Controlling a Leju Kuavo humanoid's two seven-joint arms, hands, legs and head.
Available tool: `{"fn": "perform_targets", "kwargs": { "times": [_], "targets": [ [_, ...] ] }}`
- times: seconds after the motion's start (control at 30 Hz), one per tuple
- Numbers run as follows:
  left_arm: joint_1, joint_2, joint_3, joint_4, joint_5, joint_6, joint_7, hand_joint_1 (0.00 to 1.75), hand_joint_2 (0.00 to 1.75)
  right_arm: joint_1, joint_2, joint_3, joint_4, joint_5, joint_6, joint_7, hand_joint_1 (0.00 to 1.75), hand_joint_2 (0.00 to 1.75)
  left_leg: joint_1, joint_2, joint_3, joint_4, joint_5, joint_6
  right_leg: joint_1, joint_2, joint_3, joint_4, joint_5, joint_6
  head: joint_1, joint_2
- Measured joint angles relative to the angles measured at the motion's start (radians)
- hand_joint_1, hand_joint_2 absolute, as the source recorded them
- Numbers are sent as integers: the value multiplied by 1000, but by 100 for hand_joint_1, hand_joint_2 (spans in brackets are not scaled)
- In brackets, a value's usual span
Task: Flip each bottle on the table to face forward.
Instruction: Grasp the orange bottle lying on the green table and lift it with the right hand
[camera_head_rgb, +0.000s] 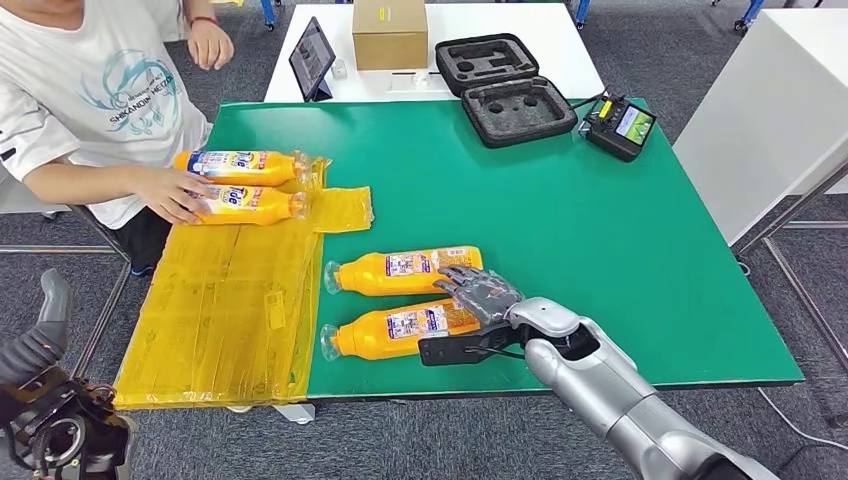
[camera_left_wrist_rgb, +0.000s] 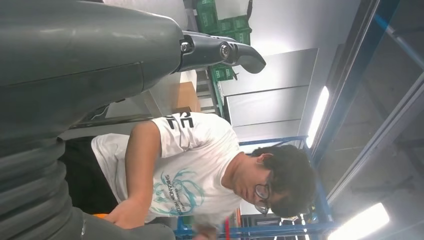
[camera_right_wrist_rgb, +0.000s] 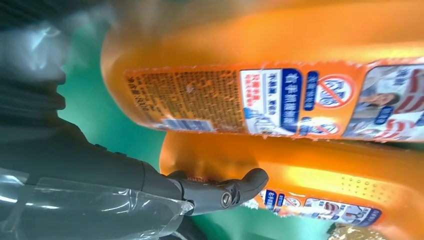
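My right hand (camera_head_rgb: 480, 292) lies over the butt ends of the two bottles nearest me on the green mat (camera_head_rgb: 620, 230), fingers spread across the far bottle (camera_head_rgb: 405, 270) and reaching toward the near bottle (camera_head_rgb: 400, 332). In the right wrist view a dark fingertip (camera_right_wrist_rgb: 250, 180) touches the orange side of one bottle (camera_right_wrist_rgb: 320, 185), while the other (camera_right_wrist_rgb: 280, 90) lies just beside it with its printed label turned to the camera; I grip neither. Both lie on their sides, parallel, caps pointing to my left, close to the edge of the yellow sheet (camera_head_rgb: 230, 310) that covers the left part of the table. Two more bottles lie on that sheet farther away: the back bottle (camera_head_rgb: 240, 165) and, just beside it, the front bottle (camera_head_rgb: 250, 203), both with caps pointing to my right. A person (camera_head_rgb: 90, 90) in a white shirt sits at the left side, one hand (camera_head_rgb: 175, 195) resting on the front bottle. My left hand (camera_left_wrist_rgb: 215, 52) is in the left wrist view, one dark finger stretched out with nothing in it; whether the others are spread or curled I cannot tell. Beyond the mat, on a white table (camera_head_rgb: 500, 20), stand a cardboard box (camera_head_rgb: 390, 35), a tablet (camera_head_rgb: 312, 58), an open foam case (camera_head_rgb: 505, 88) and a controller (camera_head_rgb: 620, 127).
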Motion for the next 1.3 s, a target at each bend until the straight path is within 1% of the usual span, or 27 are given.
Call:
{"fn": "perform_targets", "kwargs": {
  "times": [0.37,0.73,0.77,0.8,0.87,0.9,0.93,1.07,1.3],
  "targets": [
    [-8,-1,0,11,12,-5,0,0,175,0,51,65,53,3,-26,-10,0,175,0,-1,0,0,1,1,0,0,1,0,0,0,0,0],
    [-6,-5,1,11,11,-14,0,0,175,8,61,95,34,1,-35,-1,0,175,0,-1,-1,0,-1,0,0,0,0,0,-1,1,0,0],
    [-7,-6,2,11,11,-16,0,0,175,8,62,98,33,0,-33,2,6,175,0,-1,-1,0,-1,0,0,0,0,0,-1,1,0,0],
    [-7,-7,2,11,11,-17,0,0,175,9,64,100,32,-1,-31,6,36,175,0,-1,-1,0,-1,0,0,0,0,0,-1,1,0,0],
    [-7,-9,2,11,11,-18,0,0,175,9,66,102,33,-4,-30,11,123,175,0,-1,-1,0,-1,0,0,0,0,0,-1,1,0,0],
    [-7,-10,2,11,11,-18,0,0,175,9,66,103,33,-6,-30,13,160,175,0,-1,-1,0,-1,0,0,1,0,0,-1,1,0,0],
    [-7,-10,2,12,11,-19,0,0,175,9,67,103,34,-8,-31,15,174,175,0,-1,-1,0,-1,0,0,1,0,0,-1,1,0,0],
    [-7,-12,2,16,12,-25,0,0,175,9,68,104,38,-29,-34,8,175,175,0,-1,-1,0,-1,0,0,0,0,0,-1,1,0,0],
    [-10,-14,2,33,33,-60,0,0,175,14,75,84,40,-149,-28,-73,175,175,0,-1,-1,0,-1,0,0,1,0,0,-1,1,0,0]
  ]
}}
